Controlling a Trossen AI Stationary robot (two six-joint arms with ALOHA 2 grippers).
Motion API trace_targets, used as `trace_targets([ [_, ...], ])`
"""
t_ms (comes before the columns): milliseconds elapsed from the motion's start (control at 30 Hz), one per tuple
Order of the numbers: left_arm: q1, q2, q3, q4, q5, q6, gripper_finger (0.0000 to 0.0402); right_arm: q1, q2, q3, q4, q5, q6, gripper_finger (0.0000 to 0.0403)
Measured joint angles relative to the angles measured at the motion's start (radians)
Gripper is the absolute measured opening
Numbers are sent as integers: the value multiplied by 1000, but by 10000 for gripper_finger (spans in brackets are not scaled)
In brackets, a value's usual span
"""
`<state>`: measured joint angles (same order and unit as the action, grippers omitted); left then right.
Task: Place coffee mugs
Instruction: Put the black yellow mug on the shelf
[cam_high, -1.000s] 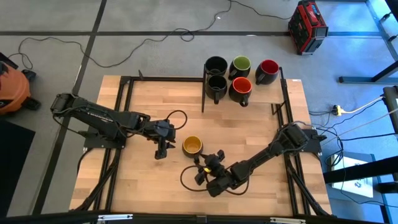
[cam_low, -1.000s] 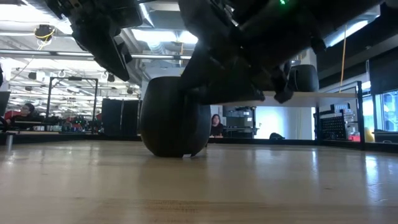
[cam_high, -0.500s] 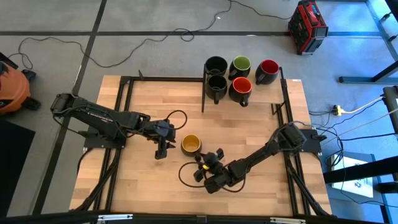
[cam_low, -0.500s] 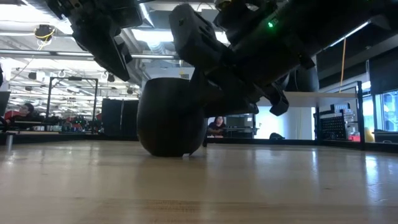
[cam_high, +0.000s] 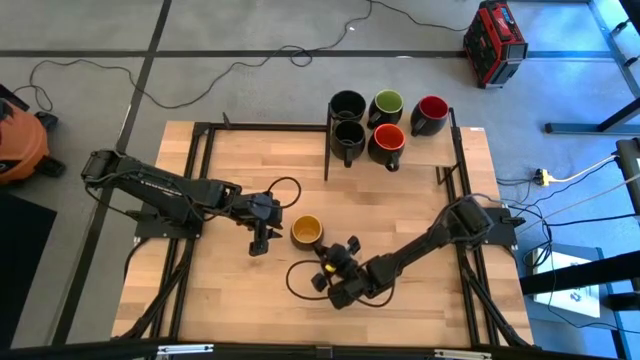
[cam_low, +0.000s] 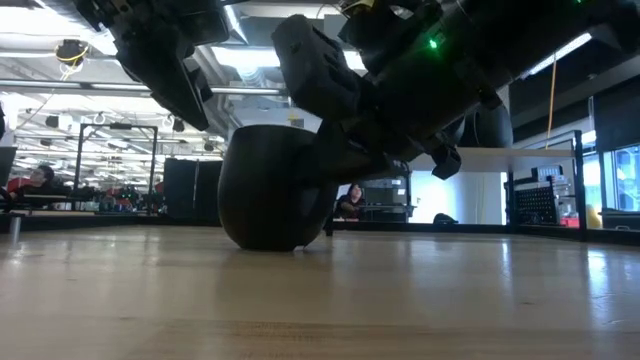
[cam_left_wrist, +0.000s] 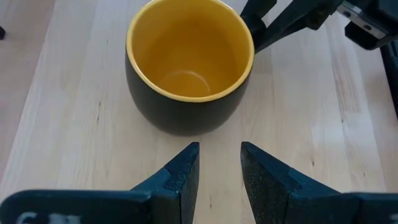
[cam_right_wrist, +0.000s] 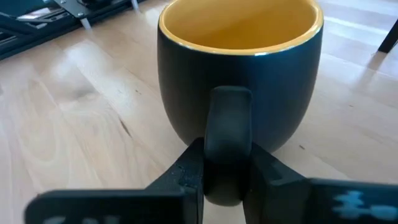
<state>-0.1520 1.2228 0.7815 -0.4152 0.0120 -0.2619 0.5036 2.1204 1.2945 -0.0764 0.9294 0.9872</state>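
The yellow-lined mug (cam_high: 307, 232) stands upright mid-worktop (cam_high: 420, 195), its handle (cam_right_wrist: 227, 140) pinched in the right gripper (cam_right_wrist: 222, 177) jaws, seemingly for carrying to five grouped mugs (cam_high: 383, 120). The left gripper (cam_left_wrist: 219, 163), jaws parted and empty, waits beside.

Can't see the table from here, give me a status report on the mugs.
Right gripper clamped on yellow mug handle. Left gripper open, waiting just beside it. Five mugs grouped at far edge. Nothing blocking.
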Motion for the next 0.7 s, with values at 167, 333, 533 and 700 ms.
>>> trace_targets([
  [167, 0, 0, 0, -2, 14, 0, 112, 9, -51, -1, -70, -19, 17, 49],
  [333, 0, 0, 0, -8, 69, -22, 112, 45, -150, -1, -241, 21, 121, 49],
  [533, -7, 0, 0, -34, 106, -63, 112, 109, -289, -1, -607, 76, 388, 49],
  [700, -21, 0, 0, -37, 109, -71, 112, 149, -382, 0, -854, 80, 558, 49],
])
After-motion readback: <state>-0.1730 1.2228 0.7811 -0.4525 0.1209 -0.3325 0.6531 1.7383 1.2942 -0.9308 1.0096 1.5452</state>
